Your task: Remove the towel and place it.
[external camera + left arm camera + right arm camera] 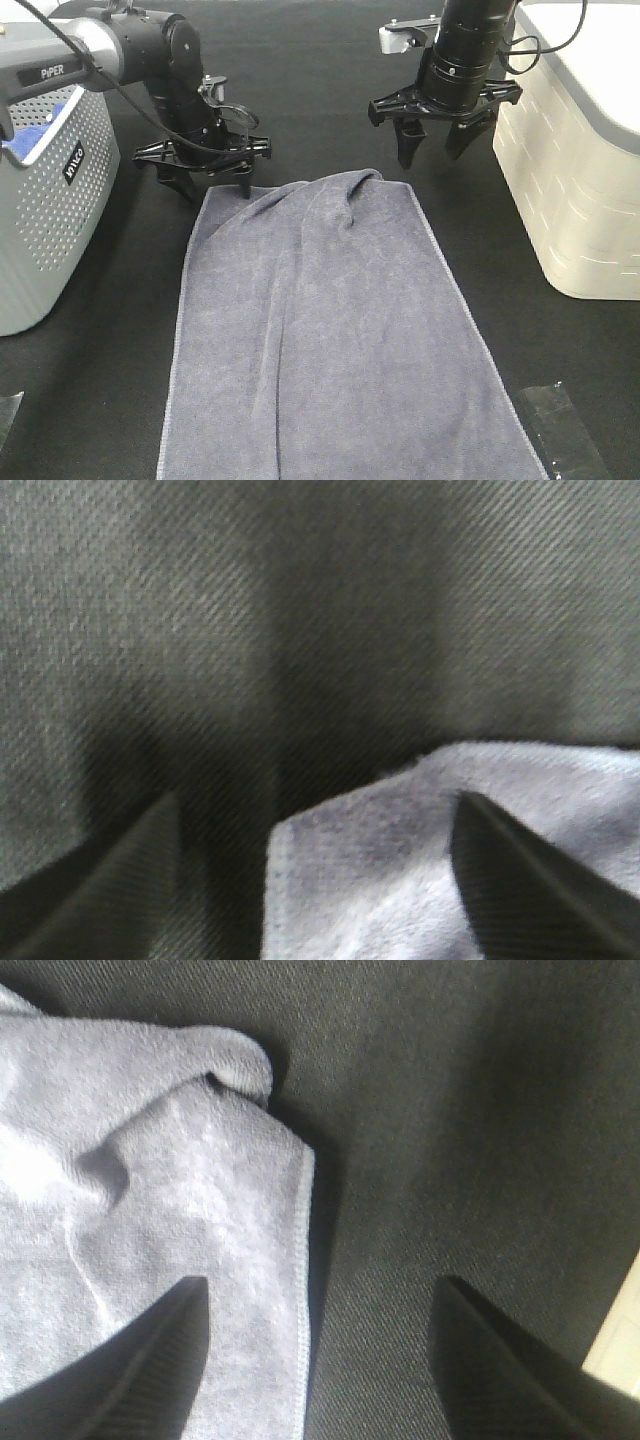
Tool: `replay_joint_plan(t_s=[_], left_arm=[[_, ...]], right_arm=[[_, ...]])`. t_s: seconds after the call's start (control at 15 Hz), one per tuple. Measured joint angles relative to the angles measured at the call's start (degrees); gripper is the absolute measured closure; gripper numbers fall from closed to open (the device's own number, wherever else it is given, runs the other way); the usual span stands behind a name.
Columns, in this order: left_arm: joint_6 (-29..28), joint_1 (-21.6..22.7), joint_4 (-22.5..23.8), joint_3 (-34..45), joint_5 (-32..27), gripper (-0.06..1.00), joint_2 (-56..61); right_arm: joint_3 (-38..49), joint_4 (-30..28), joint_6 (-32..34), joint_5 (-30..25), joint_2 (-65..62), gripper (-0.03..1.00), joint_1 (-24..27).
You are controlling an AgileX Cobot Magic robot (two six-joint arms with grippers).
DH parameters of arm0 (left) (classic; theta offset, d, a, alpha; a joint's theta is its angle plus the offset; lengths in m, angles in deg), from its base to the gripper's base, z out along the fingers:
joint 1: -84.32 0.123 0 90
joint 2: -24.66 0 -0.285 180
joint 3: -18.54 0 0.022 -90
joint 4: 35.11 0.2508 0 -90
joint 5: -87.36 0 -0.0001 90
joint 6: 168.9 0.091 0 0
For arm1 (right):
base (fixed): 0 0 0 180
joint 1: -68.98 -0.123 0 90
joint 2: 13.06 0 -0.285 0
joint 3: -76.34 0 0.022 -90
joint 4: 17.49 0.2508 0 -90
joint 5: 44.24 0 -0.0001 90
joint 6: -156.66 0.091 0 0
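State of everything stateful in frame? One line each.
towel: spread flat on the table, far edge bunched, not gripped
left gripper: open, low at the towel's far-left corner
right gripper: open, empty, raised near the far-right corner
blue cloth: in the grey basket

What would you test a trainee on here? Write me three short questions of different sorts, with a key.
1. True or false: the towel lies inside the grey basket.
2. Which arm's fingers are down at a far corner of the towel? A) left B) right C) neither
3. Fill in: the cloth that shows in the basket is ___ in colour.

Key
1. False: it lies spread on the black table.
2. A: the left gripper sits low with the corner between its open fingers. The right gripper hovers above, also open.
3. Blue: the blue cloth.
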Motion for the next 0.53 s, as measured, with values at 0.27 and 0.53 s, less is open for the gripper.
replay_joint_plan(t_s=[0.27, 0.53], left_arm=[[-0.1, 0.0, 0.2, 0.0, 0.0, 0.47, 0.0], [-0.1, 0.0, 3.3, 0.0, -1.4, 0.8, 0.0]], right_arm=[[0.0, 0.0, 0.0, -0.5, 0.0, 0.37, 0.0], [0.0, 0.0, 0.0, -0.8, 0.0, 0.37, 0.0]])
